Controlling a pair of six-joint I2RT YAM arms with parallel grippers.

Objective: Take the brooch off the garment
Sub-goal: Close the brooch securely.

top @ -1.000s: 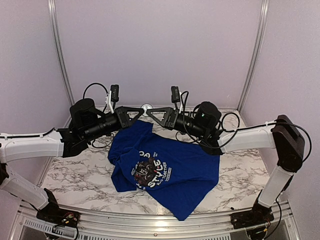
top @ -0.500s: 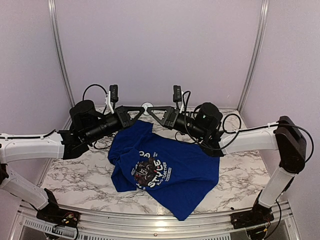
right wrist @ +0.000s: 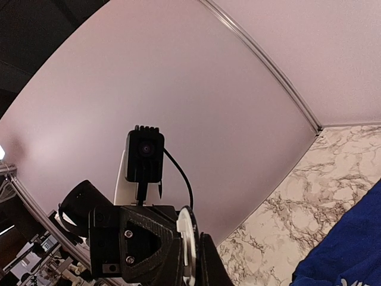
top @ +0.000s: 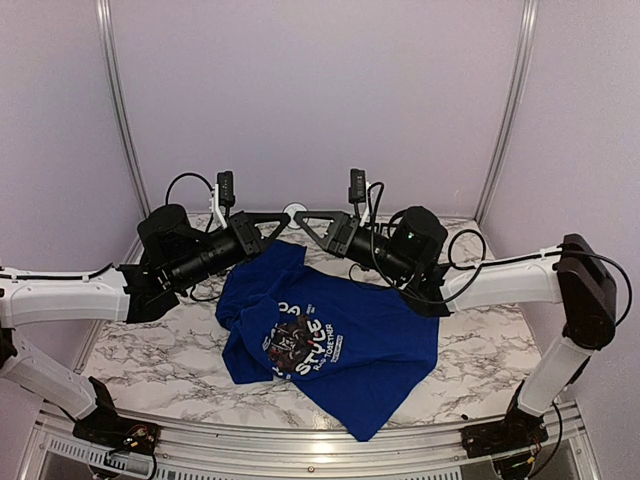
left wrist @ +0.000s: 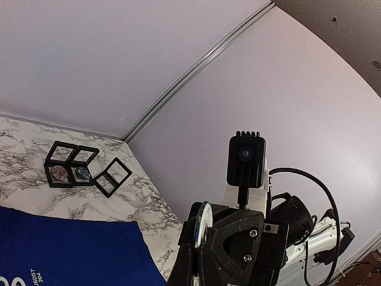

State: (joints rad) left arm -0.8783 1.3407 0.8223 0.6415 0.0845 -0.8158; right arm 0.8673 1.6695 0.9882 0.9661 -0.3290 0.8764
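The garment (top: 370,340), a royal-blue T-shirt with a panda print (top: 290,340), lies crumpled on the marble table (top: 150,340). Its blue cloth also shows low in the left wrist view (left wrist: 65,250) and at the right edge of the right wrist view (right wrist: 351,250). The brooch (top: 294,212), a small round white disc, hangs in the air above the shirt's back edge, apart from the cloth. My left gripper (top: 285,219) and right gripper (top: 303,219) meet tip to tip at it, both shut on it. Each wrist view shows the brooch edge-on (left wrist: 203,223) (right wrist: 188,241) with the other gripper right behind it.
Black open-frame display boxes (left wrist: 71,164) and a third one (left wrist: 112,177) stand on the marble near the back corner by the wall. Lilac walls with metal rails (top: 510,110) close the back and sides. Cables loop off both wrists.
Both grippers have lifted slightly with the brooch between them; the wrists have tilted a little. The shirt has not moved.
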